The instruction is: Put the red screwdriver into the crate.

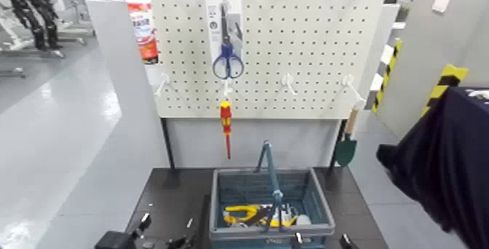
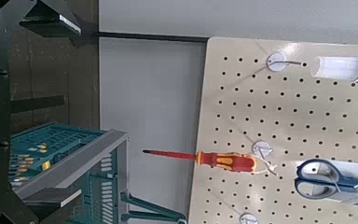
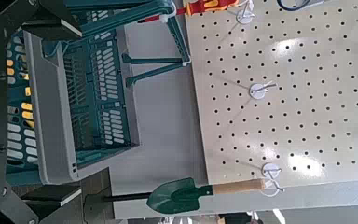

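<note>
The red screwdriver (image 1: 226, 124) hangs tip down from a hook on the white pegboard (image 1: 305, 48), just under the blue-handled scissors (image 1: 228, 57). It also shows in the left wrist view (image 2: 214, 161). The grey-blue crate (image 1: 271, 207) stands on the dark table below it, hoop handle up, with yellow and white items inside. My left gripper (image 1: 166, 228) is low at the table's near edge, left of the crate, open and empty (image 2: 56, 107). My right gripper (image 1: 320, 241) is low at the crate's near right corner, open and empty (image 3: 51, 103).
A green trowel (image 1: 347, 141) with a wooden handle hangs at the pegboard's lower right (image 3: 186, 194). A dark navy cloth (image 1: 444, 157) hangs at the right edge. A red and white bottle (image 1: 144, 26) hangs at the board's upper left.
</note>
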Controlling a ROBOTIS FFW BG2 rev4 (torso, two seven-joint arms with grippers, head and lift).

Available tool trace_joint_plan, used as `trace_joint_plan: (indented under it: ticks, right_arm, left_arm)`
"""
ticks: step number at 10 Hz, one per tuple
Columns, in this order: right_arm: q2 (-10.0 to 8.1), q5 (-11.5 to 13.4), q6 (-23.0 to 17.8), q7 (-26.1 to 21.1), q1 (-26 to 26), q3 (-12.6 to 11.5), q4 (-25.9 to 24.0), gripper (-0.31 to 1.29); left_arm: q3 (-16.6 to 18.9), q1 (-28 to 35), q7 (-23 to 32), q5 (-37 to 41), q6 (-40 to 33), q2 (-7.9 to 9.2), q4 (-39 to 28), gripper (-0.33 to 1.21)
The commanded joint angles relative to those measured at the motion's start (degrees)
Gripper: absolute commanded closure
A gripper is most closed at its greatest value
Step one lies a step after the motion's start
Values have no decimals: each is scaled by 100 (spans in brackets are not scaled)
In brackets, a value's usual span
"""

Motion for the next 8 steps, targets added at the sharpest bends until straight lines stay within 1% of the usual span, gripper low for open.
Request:
trace_joint_plan:
  ticks: [1, 3, 5, 7, 8]
  right_arm:
    - [9, 0, 8, 0, 0, 5, 6, 14]
    - [9, 0, 8, 0, 0, 5, 6, 14]
    - [9, 0, 8, 0, 0, 5, 6, 14]
    - [18, 0, 8, 0, 0, 14, 6, 14]
    - [18, -9, 8, 0, 0, 23, 6, 14]
  left_arm:
    - [182, -358, -335, 2, 105, -7, 229, 10]
    - [199, -692, -625, 11, 141, 2, 431, 10]
    - [191, -1026, -985, 20, 334, 37, 598, 10]
    - [164, -1324, -1196, 20, 475, 37, 739, 10]
    - [112, -1474, -1258, 20, 580, 72, 774, 10]
